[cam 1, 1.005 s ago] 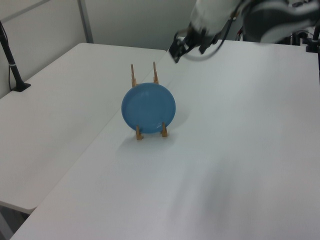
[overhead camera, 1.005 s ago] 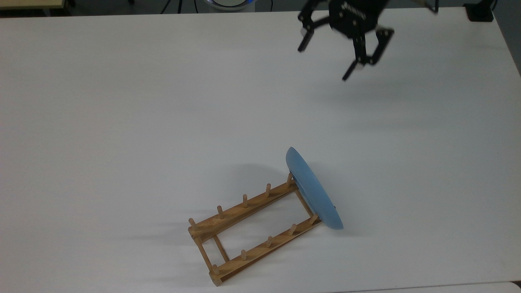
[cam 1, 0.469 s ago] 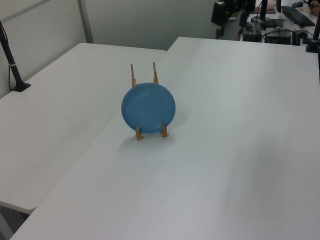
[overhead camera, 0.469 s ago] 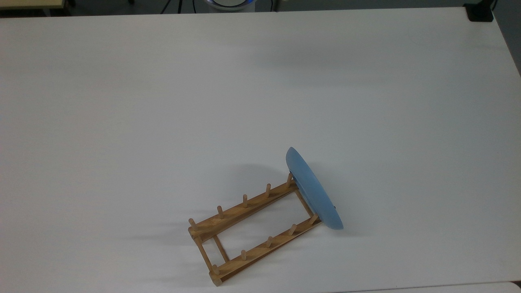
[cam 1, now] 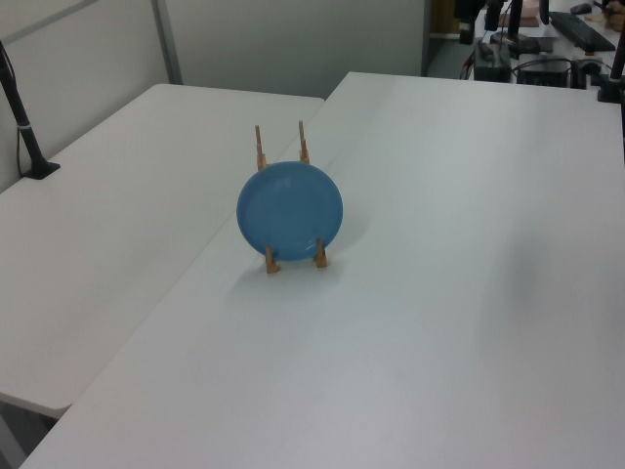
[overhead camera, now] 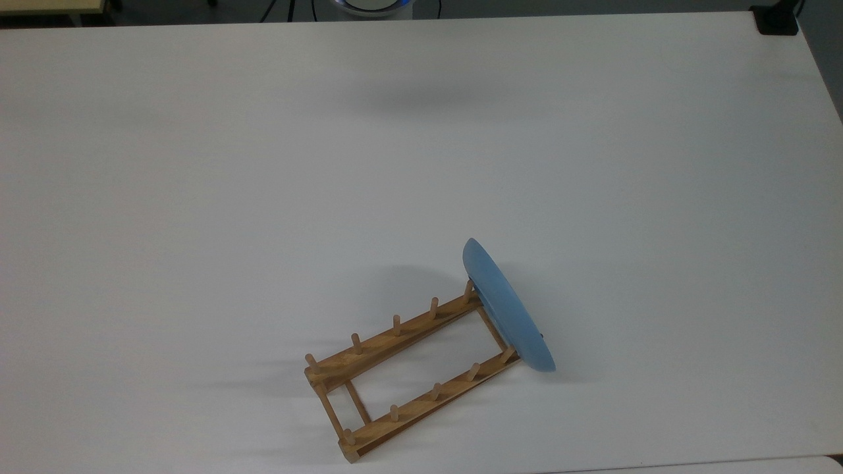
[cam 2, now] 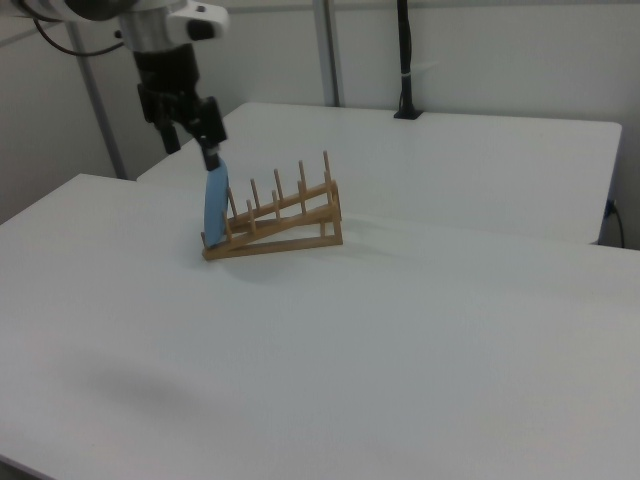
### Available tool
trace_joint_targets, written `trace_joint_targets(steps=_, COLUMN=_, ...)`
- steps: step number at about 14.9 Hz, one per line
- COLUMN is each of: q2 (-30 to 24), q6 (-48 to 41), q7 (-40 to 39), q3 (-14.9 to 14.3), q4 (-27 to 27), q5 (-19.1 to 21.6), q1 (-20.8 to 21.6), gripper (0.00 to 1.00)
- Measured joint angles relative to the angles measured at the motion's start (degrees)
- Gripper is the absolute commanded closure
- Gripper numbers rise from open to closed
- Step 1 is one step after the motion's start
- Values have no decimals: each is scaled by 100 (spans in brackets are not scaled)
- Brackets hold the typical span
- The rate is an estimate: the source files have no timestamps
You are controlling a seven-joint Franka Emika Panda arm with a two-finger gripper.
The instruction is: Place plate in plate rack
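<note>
The light-blue plate [overhead camera: 507, 306] stands on edge at the end of the wooden plate rack [overhead camera: 395, 342] that is toward the top view's right, leaning on the end pegs. In the left view the plate [cam 1: 290, 210] faces the camera and hides most of the plate rack [cam 1: 303, 145]. In the right view my black gripper [cam 2: 193, 150] seems to hang just above the plate [cam 2: 215, 205], open, but is really high up and well away from it. The plate rack [cam 2: 285, 215] slopes up toward the right view's right.
The white table [overhead camera: 197, 164] has a seam with a second table [cam 1: 117, 195] on the left view's left. A black post [cam 2: 405, 60] stands at the back of the right view, and a black block [overhead camera: 777, 20] sits at the top view's far right corner.
The gripper has left the top view over its upper edge, and the arm has drawn out of the left view. Plate and rack have not moved.
</note>
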Motion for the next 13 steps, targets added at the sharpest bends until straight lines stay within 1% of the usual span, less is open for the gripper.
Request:
trace_joint_targets(steps=2, q2=2, q6=365, q7=-678, q3=-1, q4=-142, q5=50, q1=-174, gripper=0)
trace_joint_targets(steps=4, q2=4, q6=635, q7=-941, q3=-1, q4=-280, q5=52, q1=-235, gripper=0)
trace_joint_targets(steps=13, q2=5, q6=716, q7=-1087, q3=58, q4=-367, q5=52, q1=-227, gripper=0)
